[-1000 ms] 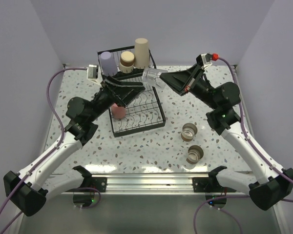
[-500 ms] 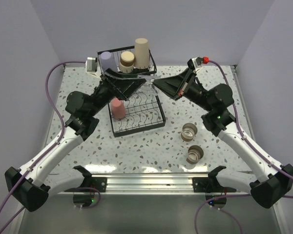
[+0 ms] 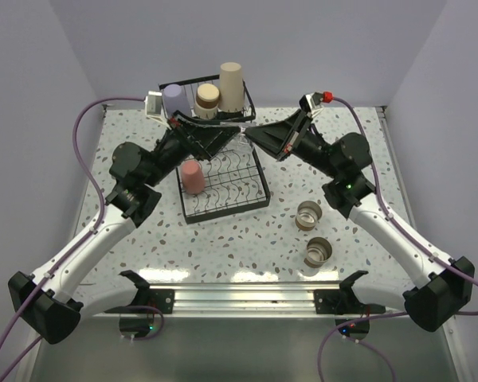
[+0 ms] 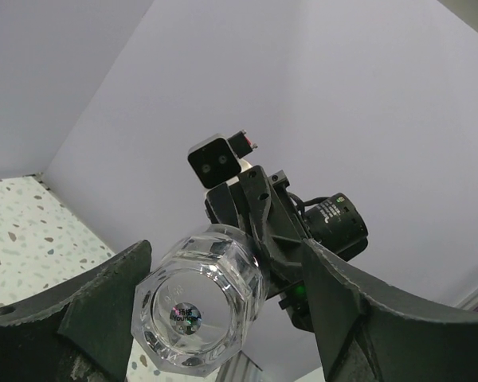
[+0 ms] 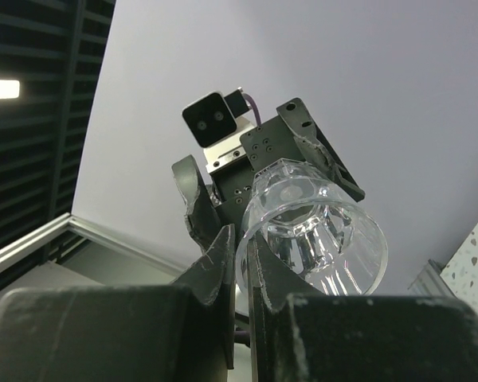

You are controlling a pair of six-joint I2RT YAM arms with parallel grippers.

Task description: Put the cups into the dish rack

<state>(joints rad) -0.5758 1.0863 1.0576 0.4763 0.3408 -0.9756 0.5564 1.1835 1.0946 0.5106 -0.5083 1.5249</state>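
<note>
The clear glass cup (image 3: 243,126) hangs in the air above the far end of the black wire dish rack (image 3: 259,193). My right gripper (image 3: 256,136) is shut on its rim; the right wrist view shows the fingers (image 5: 223,247) pinching the rim of the glass (image 5: 319,223). My left gripper (image 3: 228,134) is open, its jaws on either side of the glass's base (image 4: 195,306). The lavender cup (image 3: 174,101), a tan cup (image 3: 207,97) and the tall beige cup (image 3: 231,86) stand in the upper basket. The red-pink cup (image 3: 193,177) stands in the lower tray.
Two short tan-and-metallic cups (image 3: 309,215) (image 3: 318,251) stand on the speckled table (image 3: 247,239) right of the rack, near the right arm's forearm. White walls close in the sides and back. A metal rail runs along the near edge.
My right gripper has carried the glass leftward toward the rack. My left gripper has barely moved, and its open jaws now straddle the glass's base.
</note>
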